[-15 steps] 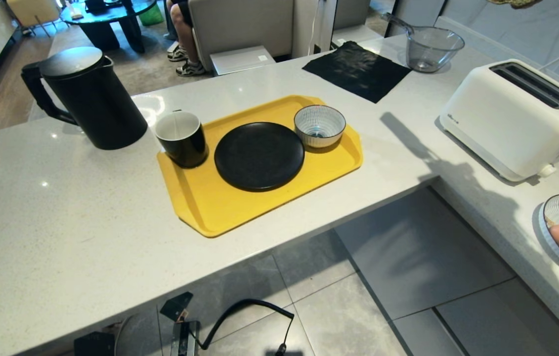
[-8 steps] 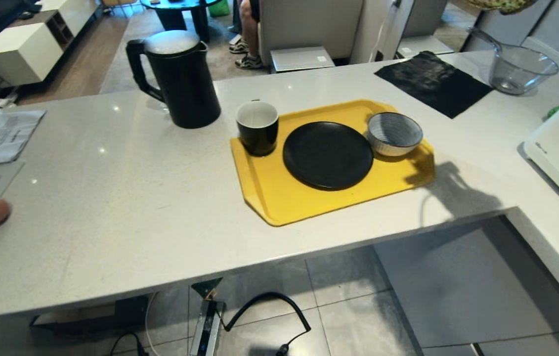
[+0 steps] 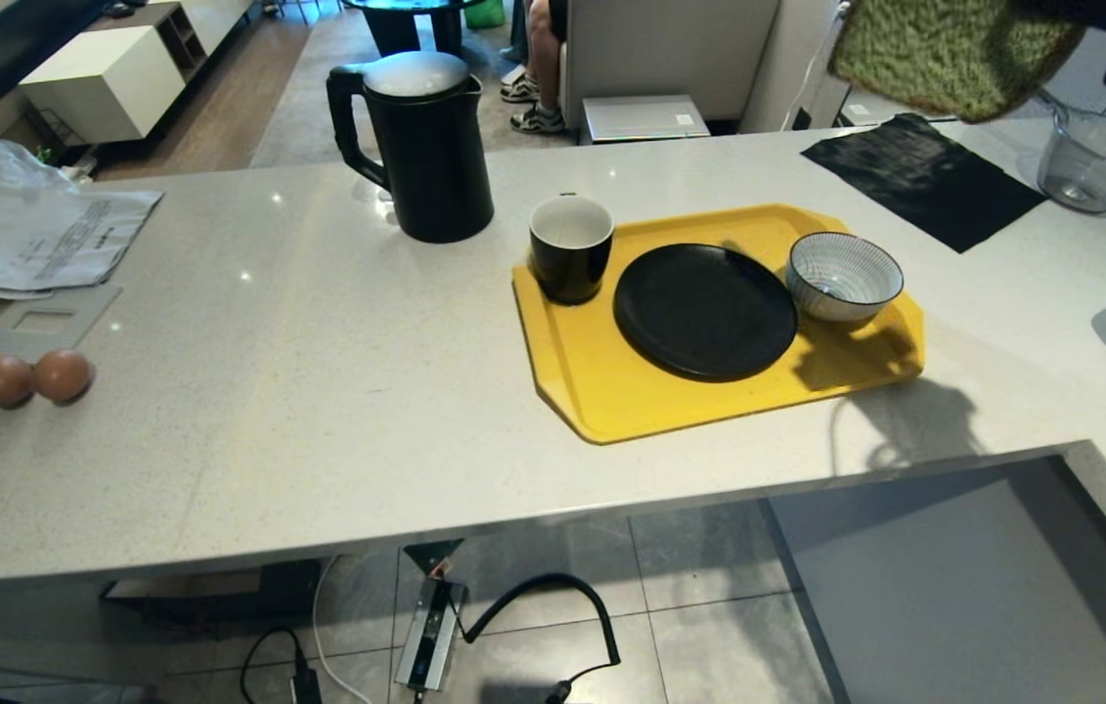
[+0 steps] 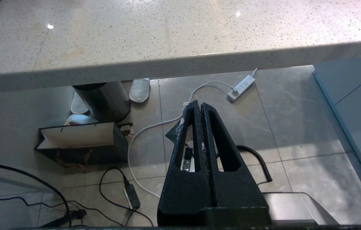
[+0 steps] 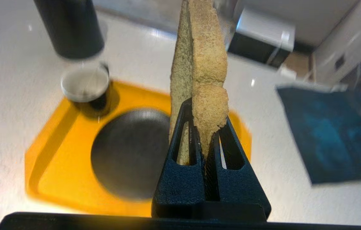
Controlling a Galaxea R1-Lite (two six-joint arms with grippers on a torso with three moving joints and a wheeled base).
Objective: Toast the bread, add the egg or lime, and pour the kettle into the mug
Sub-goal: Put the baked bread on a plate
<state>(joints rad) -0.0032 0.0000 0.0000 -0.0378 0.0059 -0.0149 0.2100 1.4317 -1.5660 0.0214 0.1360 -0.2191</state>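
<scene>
Head view: a yellow plastic tray [image 3: 611, 391] with clipped corners lies on the speckled pale stone counter [image 3: 318, 391]. On the tray a round matte black plate [image 3: 705, 311] sits in the middle, a glossy black mug [image 3: 570, 248] with a white inside stands at the corner nearest the kettle, and a blue-and-white striped bowl [image 3: 844, 277] stands at the opposite end. The tall matte black kettle [image 3: 425, 147] stands on the counter just beyond the mug, off the tray. Two smooth brown eggs [image 3: 34, 378] lie well apart from the tray toward the counter's left end, near some papers [image 3: 34, 235]. A black cloth [image 3: 924, 179] and a clear glass bowl [image 3: 1105, 156] lie beyond the tray's bowl end. The bread [image 3: 953, 49], spongy and green, hangs in the air above that end.

Left wrist view: the left gripper [image 4: 201, 105] has its black fingers pressed together on nothing, below the counter edge, over the tiled floor [image 4: 295, 127] with its cables.

Right wrist view: the right gripper [image 5: 204, 127] is clenched on the bread [image 5: 207, 80], pinching the slice's rough brown crust so that it stands on edge above the tray [image 5: 56, 166], over the plate's [image 5: 129, 153] far side.
</scene>
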